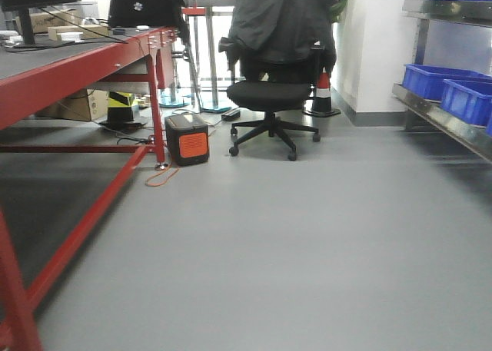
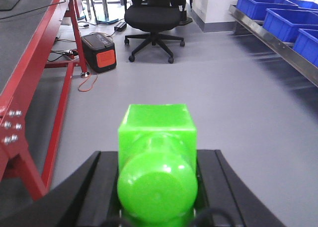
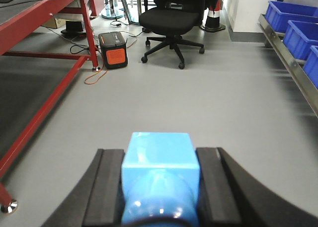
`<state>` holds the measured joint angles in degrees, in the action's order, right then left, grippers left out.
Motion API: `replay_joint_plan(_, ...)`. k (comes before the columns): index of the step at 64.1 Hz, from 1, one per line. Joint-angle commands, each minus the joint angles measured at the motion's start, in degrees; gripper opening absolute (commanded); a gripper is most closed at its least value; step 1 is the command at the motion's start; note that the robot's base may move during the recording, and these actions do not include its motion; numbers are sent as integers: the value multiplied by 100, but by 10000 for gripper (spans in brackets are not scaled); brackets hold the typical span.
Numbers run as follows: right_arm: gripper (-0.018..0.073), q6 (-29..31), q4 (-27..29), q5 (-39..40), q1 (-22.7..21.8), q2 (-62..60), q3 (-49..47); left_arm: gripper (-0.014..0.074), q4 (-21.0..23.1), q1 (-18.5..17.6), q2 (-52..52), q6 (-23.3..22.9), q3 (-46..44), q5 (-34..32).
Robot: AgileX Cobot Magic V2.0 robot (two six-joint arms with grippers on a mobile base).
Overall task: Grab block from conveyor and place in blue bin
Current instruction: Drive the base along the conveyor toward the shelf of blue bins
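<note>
Right hand: closed on the blue block. The two black pads press the block's left and right faces. The round stud points back toward the wrist camera, and the flat far face points away from the hand. The block is clear of the conveyor and is held above the grey floor.

Left hand: closed on a green block of the same shape, held the same way between its black fingers, with the stud toward the camera.

Containers:
- Blue bins stand in a row on a metal shelf, ahead of the right hand and to its right. The same row lies ahead and to the right of the left hand. From these angles only part of their insides shows, so their contents cannot be determined.
- Neither block is inside a bin. Both are well apart from the row.

Surroundings:
- The red-framed conveyor runs ahead of both hands on their left side, with its dark belt on top.
- A black and orange box sits on the floor just beside a conveyor leg, ahead and left of the right hand, with an orange cable looped near it.
- A black office chair stands straight ahead of both hands, beyond the box.
</note>
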<state>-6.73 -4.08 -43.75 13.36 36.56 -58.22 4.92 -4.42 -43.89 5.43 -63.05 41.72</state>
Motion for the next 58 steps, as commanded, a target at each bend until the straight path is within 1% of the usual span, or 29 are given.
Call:
replay_joint_plan(1, -160, 33, -74, 86, 1, -25, -53, -111, 2, -30, 31, -24, 1, -115)
replay_joint_plan(58, -160, 33, -74, 86, 1, -25, -53, -111, 2, -30, 31, -24, 1, -115)
